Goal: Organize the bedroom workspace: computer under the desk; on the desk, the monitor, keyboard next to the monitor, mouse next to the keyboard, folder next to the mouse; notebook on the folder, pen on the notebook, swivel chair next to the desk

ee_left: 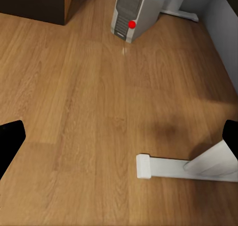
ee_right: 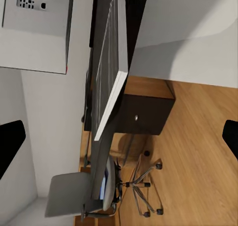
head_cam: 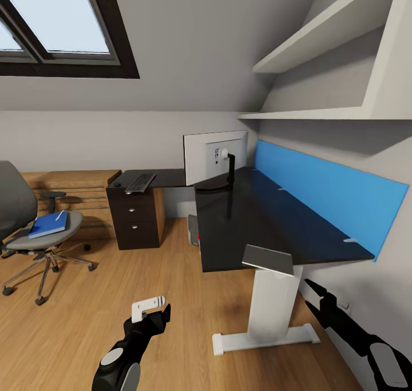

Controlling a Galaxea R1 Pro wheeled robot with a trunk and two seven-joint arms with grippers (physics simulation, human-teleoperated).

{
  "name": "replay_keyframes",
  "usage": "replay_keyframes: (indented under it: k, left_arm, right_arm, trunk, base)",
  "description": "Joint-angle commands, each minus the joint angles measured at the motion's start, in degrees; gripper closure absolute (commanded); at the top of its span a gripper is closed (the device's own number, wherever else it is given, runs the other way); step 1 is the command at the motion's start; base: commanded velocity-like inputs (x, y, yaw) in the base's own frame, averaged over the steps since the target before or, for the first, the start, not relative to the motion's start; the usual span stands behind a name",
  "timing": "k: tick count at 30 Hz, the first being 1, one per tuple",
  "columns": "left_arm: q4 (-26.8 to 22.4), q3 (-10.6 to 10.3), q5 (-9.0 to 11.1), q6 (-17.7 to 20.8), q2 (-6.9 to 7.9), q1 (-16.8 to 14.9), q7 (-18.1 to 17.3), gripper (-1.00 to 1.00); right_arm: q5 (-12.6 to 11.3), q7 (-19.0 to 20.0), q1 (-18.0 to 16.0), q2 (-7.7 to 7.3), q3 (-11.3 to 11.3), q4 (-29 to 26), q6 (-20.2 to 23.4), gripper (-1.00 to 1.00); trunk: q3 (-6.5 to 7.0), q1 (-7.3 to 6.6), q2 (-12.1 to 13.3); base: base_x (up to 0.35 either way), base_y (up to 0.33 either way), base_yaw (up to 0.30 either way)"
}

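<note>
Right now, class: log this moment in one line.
monitor, keyboard on desk | blue book on chair | grippers open, empty

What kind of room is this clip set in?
Most likely a home office corner in an attic room. A long black desk with a blue back panel carries a monitor and a keyboard, a grey swivel chair stands on the wooden floor, and a skylight is set in the sloped ceiling.
</note>
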Motion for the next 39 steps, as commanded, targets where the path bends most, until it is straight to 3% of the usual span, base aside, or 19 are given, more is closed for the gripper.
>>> replay_keyframes:
  k: [1,23,26,39]
  left_arm:
    - [-0.07,-0.07,0.61,0.18,0.01,-0.04,0.54,-1.00]
    - [0.02,-0.08,0.55,0.18,0.02,-0.04,0.53,-1.00]
    - [0.02,-0.08,0.55,0.16,0.02,-0.04,0.53,-1.00]
    - [0.02,-0.08,0.64,0.11,0.02,-0.04,0.53,-1.00]
  right_arm:
    - [-0.06,0.04,-0.06,0.03,-0.18,0.02,0.37,-1.00]
    - [-0.20,-1.90,-0.32,0.50,-0.15,0.18,-2.38,-1.00]
    - [-0.05,-2.13,-0.39,0.65,0.05,0.14,-4.42,-1.00]
    - [-0.30,-4.02,-0.49,0.70,0.09,0.35,-5.13,-1.00]
  trunk:
    - [-0.06,-0.01,-0.03]
    - [-0.06,-0.01,-0.03]
    - [-0.06,-0.01,-0.03]
    - [-0.06,-0.01,-0.03]
  base:
    - [0.000,0.000,0.000]
    - [0.000,0.000,0.000]
    - [0.013,0.000,0.000]
    - [0.142,0.000,0.000]
